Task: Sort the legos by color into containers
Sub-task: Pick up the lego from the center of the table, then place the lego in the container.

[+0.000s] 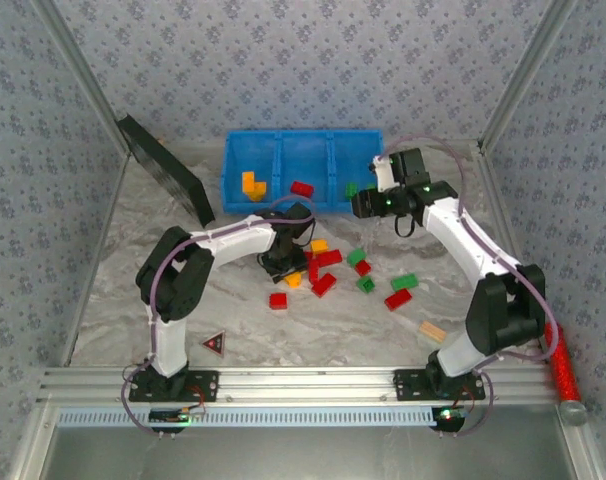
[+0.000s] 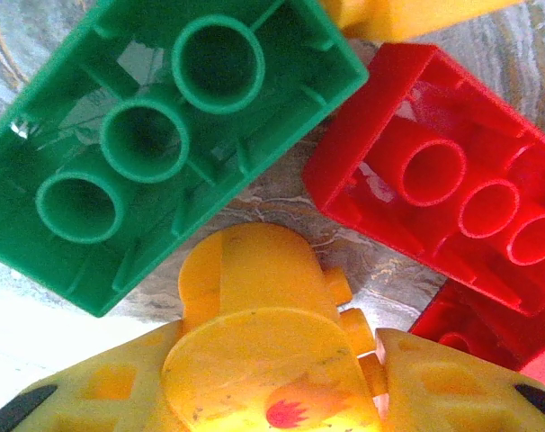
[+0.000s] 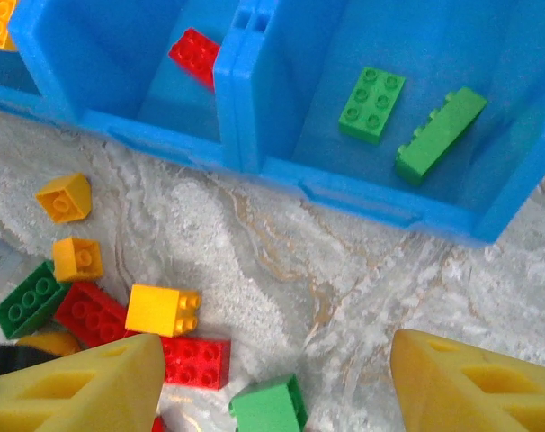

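the left gripper [image 2: 274, 382] clenches an orange piece [image 2: 254, 279] low in frame, crowded by a green brick [image 2: 156, 144] and a red brick [image 2: 443, 189]; lifting may snag or drag them. the right gripper [image 3: 272, 378] gapes empty below the blue bin [image 3: 344, 193].

In the bright blue three-compartment plastic bin [image 1: 303, 134], the left compartment held orange plastic bricks [image 1: 252, 184], the middle a red plastic brick [image 1: 302, 188], the right two green plastic bricks [image 3: 371, 103]. Loose plastic bricks [image 1: 328, 258] lay in front of the bin; a flat black panel [image 1: 166, 168] stood left of it.
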### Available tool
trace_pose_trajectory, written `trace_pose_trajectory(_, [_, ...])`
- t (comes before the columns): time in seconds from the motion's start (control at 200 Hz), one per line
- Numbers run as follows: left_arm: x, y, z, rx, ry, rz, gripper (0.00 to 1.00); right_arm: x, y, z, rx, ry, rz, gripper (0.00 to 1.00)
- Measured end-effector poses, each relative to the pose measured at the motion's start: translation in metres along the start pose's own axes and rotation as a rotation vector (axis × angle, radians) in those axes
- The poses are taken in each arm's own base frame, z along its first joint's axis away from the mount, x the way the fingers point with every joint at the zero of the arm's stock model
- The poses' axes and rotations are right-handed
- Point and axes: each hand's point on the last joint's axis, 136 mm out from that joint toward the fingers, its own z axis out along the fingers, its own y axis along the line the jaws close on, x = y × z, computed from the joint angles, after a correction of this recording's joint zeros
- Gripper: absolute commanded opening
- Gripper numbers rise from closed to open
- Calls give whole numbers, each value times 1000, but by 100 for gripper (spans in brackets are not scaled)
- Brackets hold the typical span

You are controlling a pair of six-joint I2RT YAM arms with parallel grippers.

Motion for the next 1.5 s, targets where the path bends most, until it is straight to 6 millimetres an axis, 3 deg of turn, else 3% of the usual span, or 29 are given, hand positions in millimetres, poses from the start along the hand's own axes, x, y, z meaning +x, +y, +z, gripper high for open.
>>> trace_pose_trajectory(0.14, [2,2,-2,5,9,17,32,21,2,-8,-9,21,30,69])
trace_pose_trajectory(0.295, [8,14,-8,-36,38,54,31,84,-3,-21,17,155,147,70])
trace_pose_trajectory(0.39, [7,16,-21,-46,40,83,31,113,-9,-30,47,208,274,70])
trace_pose_trajectory(0.49, [-6,2,-48,-4,0,122,30,143,-10,-40,74,231,435,71])
trace_pose_trajectory(0.665, [-53,-29,-106,119,-126,170,30,185,-8,-47,106,257,687,75])
trace_pose_trajectory(0.795, [-94,-28,-136,149,-213,170,30,209,-6,-48,128,273,819,77])
trace_pose_trajectory(1.029, [-191,-36,-178,162,-412,166,30,248,-6,-36,153,300,993,80])
trace_pose_trajectory(1.134, [-225,-40,-174,147,-450,167,30,253,-7,-31,161,303,1039,81])
trace_pose_trajectory(1.264, [-258,-35,-152,104,-453,159,30,246,-8,-27,152,278,1060,81])
trace_pose_trajectory(1.499, [-284,-4,-110,18,-390,118,31,246,-11,-14,165,293,1075,81])
